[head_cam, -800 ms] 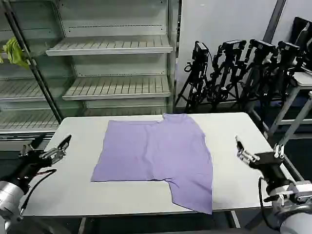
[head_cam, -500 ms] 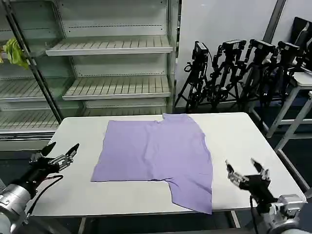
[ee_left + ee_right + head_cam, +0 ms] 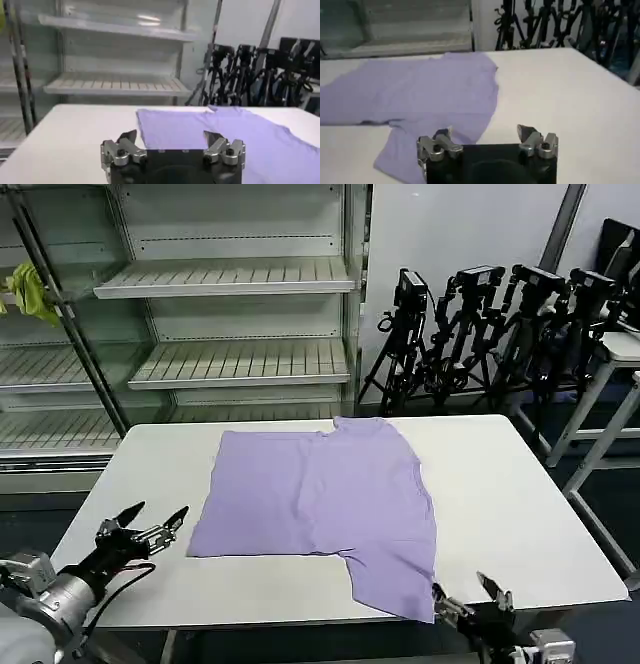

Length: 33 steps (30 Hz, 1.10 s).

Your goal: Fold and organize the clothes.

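A lavender T-shirt [image 3: 325,504] is laid flat on a white desk [image 3: 500,484], roughly at its centre. The main body is spread as a wide panel with its long axis running from left to right across the desk. One flap is extended toward the near edge on the right side, where its lowest corner is seen reaching the desk's front rim. The far edge of the shirt is raised slightly into a small peak pointing toward the shelves [image 3: 230,334] behind the desk.

The left pincer [image 3: 145,529] is held well above the desk's near left corner, just beside the shirt's left edge but apart from it; its fingers are spread and nothing is gripped. The right pincer [image 3: 470,602] is held at the desk's front rim, close to the shirt's hanging corner; its fingers are likewise spread apart and empty.

Camera tripods [image 3: 490,324] are grouped beyond the desk's far right side.
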Available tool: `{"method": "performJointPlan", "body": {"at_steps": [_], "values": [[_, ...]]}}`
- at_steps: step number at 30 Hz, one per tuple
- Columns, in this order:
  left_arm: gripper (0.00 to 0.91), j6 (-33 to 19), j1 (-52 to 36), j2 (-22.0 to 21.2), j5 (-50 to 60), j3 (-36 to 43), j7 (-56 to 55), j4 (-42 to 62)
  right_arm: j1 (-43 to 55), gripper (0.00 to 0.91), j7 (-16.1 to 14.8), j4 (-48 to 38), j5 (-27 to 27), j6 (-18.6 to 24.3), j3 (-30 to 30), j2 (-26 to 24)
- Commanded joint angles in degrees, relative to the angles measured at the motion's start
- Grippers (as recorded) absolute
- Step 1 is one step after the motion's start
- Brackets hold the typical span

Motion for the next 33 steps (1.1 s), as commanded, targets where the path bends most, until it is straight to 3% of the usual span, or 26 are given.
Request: {"method": "performJointPlan", "body": {"at_steps": [1, 33], "values": [[0.907, 0.27, -0.11, 0.17, 1.57, 3.1, 0.17, 1.86, -0.96, 0.907, 0.36, -0.31, -0.77, -0.26, -3.58, 0.36], [0.907, -1.4, -2.33, -0.89, 7.77, 12.84, 2.34, 10.68, 2.03, 0.907, -0.83, -2.61, -3.48, 0.61, -6.8, 2.8]]}}
